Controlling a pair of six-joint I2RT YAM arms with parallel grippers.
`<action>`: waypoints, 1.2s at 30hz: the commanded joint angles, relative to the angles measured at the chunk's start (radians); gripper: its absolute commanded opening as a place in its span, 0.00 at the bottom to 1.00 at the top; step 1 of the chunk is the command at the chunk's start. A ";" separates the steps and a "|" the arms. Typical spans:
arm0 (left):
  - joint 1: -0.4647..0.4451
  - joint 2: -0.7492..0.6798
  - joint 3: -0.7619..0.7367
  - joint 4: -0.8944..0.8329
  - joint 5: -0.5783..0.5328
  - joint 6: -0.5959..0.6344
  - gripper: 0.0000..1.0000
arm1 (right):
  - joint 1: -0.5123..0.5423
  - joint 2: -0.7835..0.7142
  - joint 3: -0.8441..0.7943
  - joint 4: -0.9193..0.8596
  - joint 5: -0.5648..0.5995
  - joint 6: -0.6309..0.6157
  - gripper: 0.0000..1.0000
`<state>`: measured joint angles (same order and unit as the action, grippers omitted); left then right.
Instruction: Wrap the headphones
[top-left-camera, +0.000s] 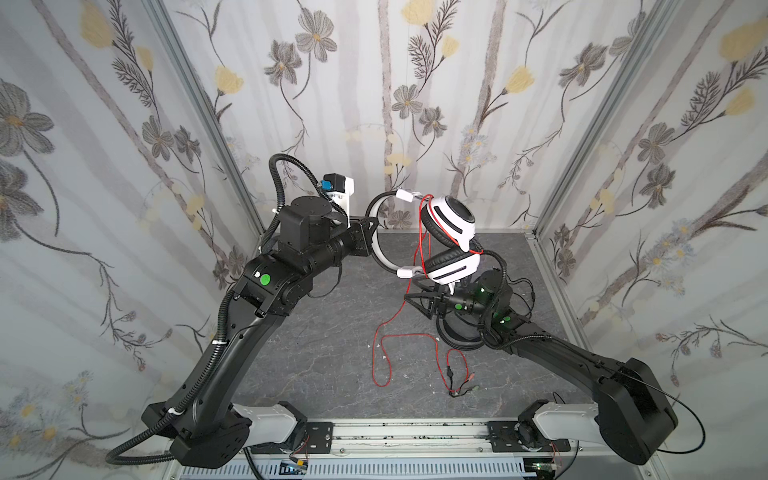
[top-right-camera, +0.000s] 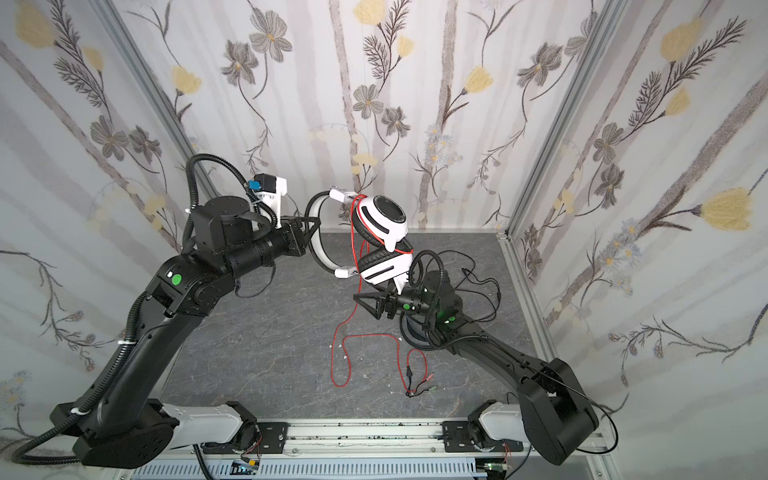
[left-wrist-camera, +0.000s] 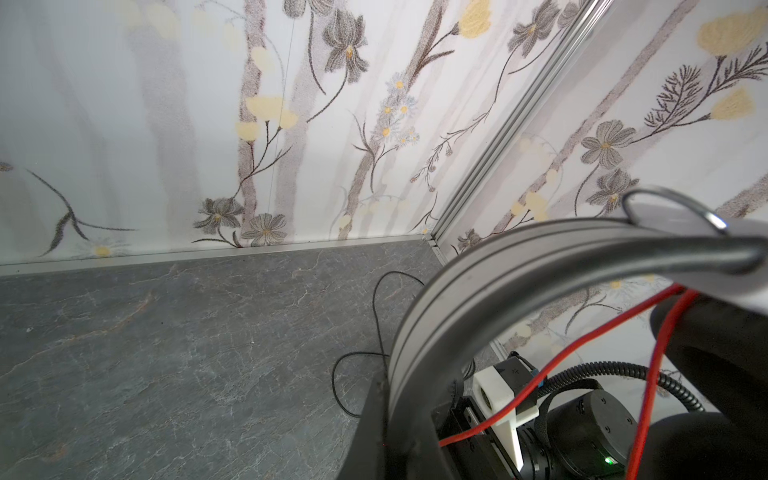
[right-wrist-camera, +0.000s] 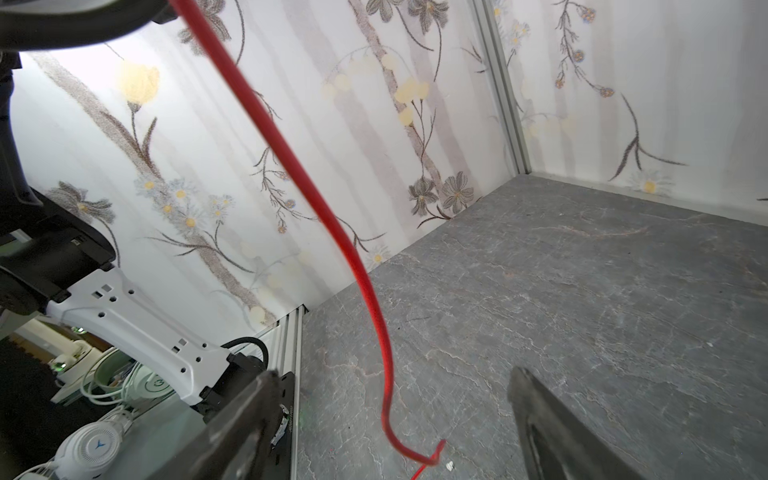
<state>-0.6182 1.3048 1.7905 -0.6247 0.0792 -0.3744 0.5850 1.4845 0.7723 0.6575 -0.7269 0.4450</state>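
The left arm (top-left-camera: 216, 332) reaches up and in from the left side. Its left gripper (top-left-camera: 369, 230) is closed tight on the white band (top-left-camera: 376, 253) of the white headphones (top-left-camera: 451, 218). In the left wrist view the band (left-wrist-camera: 498, 278) curves right out of the gripper.

The white headphones are held up in the air, above the back of the gray table (top-left-camera: 311, 353). They are tipped on their side, with one ear cup above the other. The soft ear pads (top-left-camera: 446, 259) are black.

A thin red cord (top-left-camera: 388, 328) goes over the ear cups and hangs down to the table. There it lies in loose loops near the middle. Its plugs (top-left-camera: 457, 388) rest on the table toward the front.

The right gripper (top-left-camera: 415, 302) is low, just under the white headphones and beside the hanging red cord. Its two fingers (right-wrist-camera: 249, 415) are wide apart and hold nothing. In the right wrist view the red cord (right-wrist-camera: 299, 166) hangs down in the gap between them. I cannot tell if it touches them.

The black headphones (top-left-camera: 457, 336) lie flat on the table under the right arm (top-left-camera: 561, 353), mostly hidden by it. Their black cord (top-left-camera: 524, 291) lies loose on the table toward the back right.
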 joint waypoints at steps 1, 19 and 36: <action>0.000 -0.002 -0.003 0.129 -0.006 -0.048 0.00 | 0.007 0.040 0.033 0.085 -0.019 0.023 0.85; 0.004 0.014 -0.013 0.211 -0.032 -0.088 0.00 | 0.058 0.291 0.116 0.194 -0.043 0.104 0.59; 0.042 -0.020 -0.177 0.423 -0.268 -0.231 0.00 | 0.042 0.226 0.066 -0.063 0.081 -0.034 0.00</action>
<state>-0.5831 1.3060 1.6405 -0.3676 -0.0856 -0.5144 0.6319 1.7321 0.8265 0.7036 -0.7059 0.4858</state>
